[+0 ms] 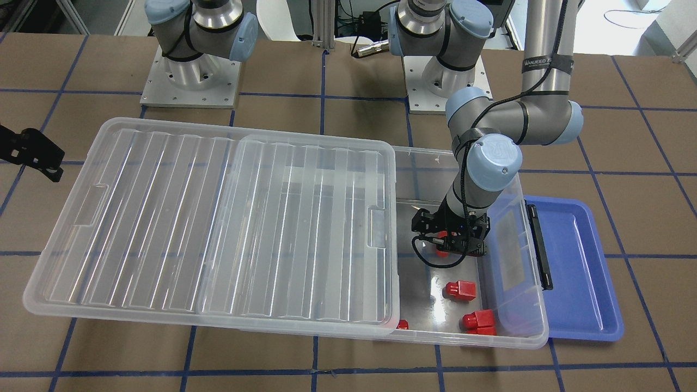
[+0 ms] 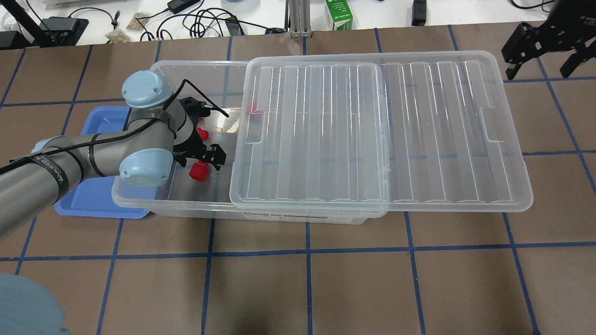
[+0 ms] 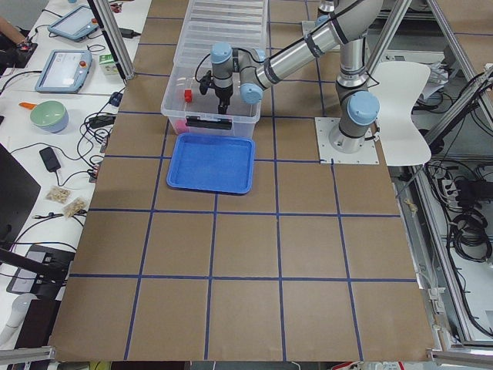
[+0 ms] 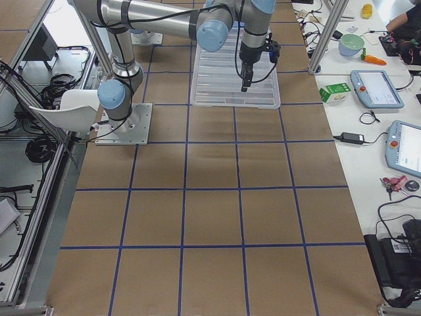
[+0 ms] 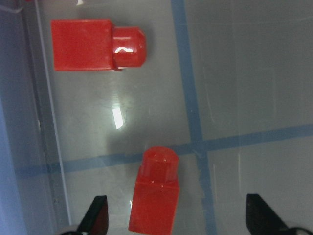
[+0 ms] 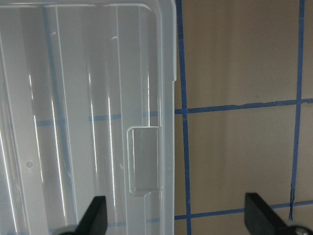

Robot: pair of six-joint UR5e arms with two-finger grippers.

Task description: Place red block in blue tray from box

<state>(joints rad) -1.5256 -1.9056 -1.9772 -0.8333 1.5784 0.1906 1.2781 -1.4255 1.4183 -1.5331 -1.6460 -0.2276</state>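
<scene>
Brown bench (image 1: 348,362); our left jaws hang spread astride the red block (image 5: 155,196) on the box (image 1: 490,342) floor; next we should descend, close, lift towards the blue tray (image 1: 577,261); right jaws parted.

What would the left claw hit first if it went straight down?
Likely the small red plastic block between the fingers of the open left claw, then the clear plastic box floor; depth unclear.

The brown table (image 2: 326,288) bears a grid of blue tape. On it lie the box (image 2: 186,207) and, just beside its end, the blue tray (image 2: 93,204).
</scene>
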